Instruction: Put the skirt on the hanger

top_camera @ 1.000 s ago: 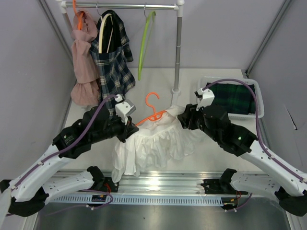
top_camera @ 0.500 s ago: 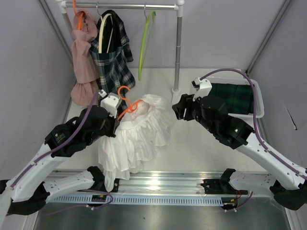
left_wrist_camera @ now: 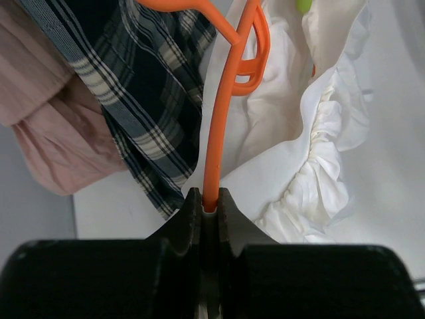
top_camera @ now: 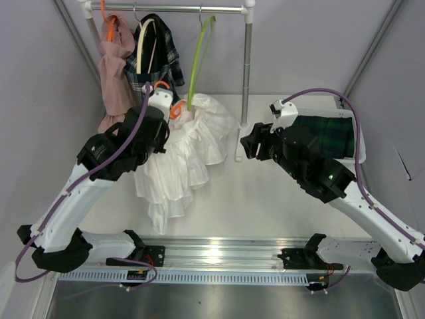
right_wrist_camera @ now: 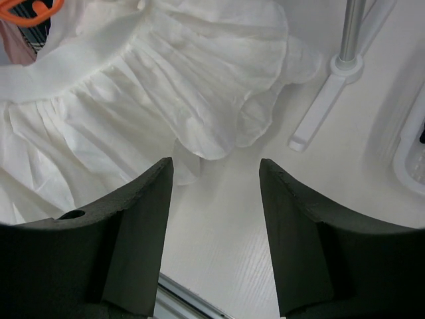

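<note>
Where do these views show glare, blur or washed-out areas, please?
Top external: bright glare on the metal rail, and the white skirt is nearly washed out. Left wrist: the left pincer is a dark, soft mass near the lens, the orange hanger sharper. Right wrist: the right pincer is dark, skirt folds clear.

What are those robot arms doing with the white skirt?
The left hand is clamped on the orange hanger, and the white skirt hangs from it, raised near the clothes rack. The right hand is open and holds nothing, just beside the skirt.
</note>
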